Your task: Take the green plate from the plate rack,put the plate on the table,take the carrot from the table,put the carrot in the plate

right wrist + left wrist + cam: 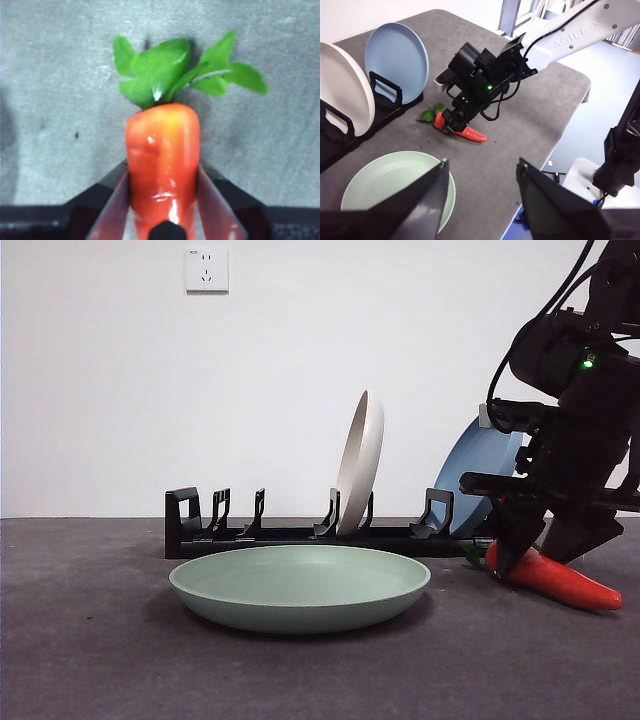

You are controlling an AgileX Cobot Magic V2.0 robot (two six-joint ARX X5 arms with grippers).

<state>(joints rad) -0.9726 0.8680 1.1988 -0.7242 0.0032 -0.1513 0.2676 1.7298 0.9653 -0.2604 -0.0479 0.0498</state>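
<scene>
Right pincer [545, 558] clamps the carrot [560, 580] on the table [100, 660]; left pincer [482, 200] hangs partly open.

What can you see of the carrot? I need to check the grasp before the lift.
The carrot is glossy orange-red, plastic-looking, tapered, with green leaves at its thick end. It lies on the grey table, beside the green plate and apart from it, its leaf end near the rack's blue-plate end. The right claw has its jaws against both sides of the thick part. It has not left the table.
</scene>
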